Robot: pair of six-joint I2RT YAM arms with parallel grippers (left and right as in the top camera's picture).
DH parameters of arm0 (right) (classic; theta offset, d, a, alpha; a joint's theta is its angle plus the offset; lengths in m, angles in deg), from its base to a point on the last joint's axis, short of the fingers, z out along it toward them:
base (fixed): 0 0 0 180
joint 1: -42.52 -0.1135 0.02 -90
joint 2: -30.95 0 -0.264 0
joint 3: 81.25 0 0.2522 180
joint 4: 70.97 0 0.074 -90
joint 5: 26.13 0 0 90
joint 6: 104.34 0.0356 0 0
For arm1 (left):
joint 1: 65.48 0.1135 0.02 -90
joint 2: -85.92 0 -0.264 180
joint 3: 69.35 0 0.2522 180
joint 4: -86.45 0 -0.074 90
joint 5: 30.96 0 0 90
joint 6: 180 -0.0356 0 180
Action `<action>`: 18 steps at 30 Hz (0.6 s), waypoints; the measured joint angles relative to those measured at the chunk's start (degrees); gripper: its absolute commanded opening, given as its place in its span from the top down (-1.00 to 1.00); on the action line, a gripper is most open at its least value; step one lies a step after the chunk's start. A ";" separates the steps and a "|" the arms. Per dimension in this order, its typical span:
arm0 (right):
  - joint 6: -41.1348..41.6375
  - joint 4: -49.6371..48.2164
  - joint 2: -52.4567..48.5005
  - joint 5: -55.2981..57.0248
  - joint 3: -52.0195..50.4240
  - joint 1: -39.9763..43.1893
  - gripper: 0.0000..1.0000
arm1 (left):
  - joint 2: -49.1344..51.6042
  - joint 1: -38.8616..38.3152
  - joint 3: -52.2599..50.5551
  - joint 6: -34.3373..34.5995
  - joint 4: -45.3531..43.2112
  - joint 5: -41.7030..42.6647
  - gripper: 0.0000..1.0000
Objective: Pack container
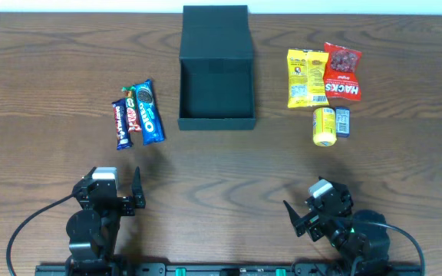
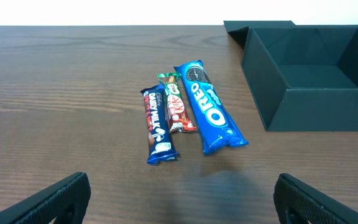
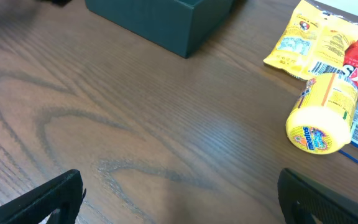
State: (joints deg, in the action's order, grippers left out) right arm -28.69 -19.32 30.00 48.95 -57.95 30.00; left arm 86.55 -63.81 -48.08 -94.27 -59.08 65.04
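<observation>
Packing has yet to begin: the dark container sits at the far centre of the wooden table. Its hinged lid is folded back on the far side, leaving the empty interior open from above. Snacks wait in two groups, apparently one within each arm's reach. To the left of the box lie an Oreo pack, a KitKat and a Dairy Milk bar, side by side and touching. To its right are a yellow packet, a red Hacks bag, a Mentos tub lying on its side, and a small blue-grey pack just beside it. The left gripper and right gripper hover at the near edge, jaws spread wide and holding nothing, only the left one facing its own pile.
</observation>
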 measured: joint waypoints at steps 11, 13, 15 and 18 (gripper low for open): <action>10.71 -14.84 0.02 -11.45 -0.39 0.00 -0.99 | 0.00 0.00 0.00 0.00 0.00 -0.02 -0.91; 17.46 -19.32 0.13 -16.87 -0.26 0.00 -0.98 | 0.00 0.00 0.00 0.00 0.02 0.00 -0.91; 26.01 -21.05 0.24 -21.68 -0.24 0.00 -0.99 | 0.00 0.00 0.00 0.02 0.00 -0.02 -0.91; 38.75 -24.74 0.22 -24.74 -0.39 0.00 -0.98 | 0.00 0.00 0.00 0.00 -0.02 -0.02 -0.91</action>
State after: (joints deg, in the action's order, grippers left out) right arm 10.06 -44.06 30.22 24.21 -58.35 30.00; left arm 86.55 -63.81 -48.08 -94.27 -59.10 65.02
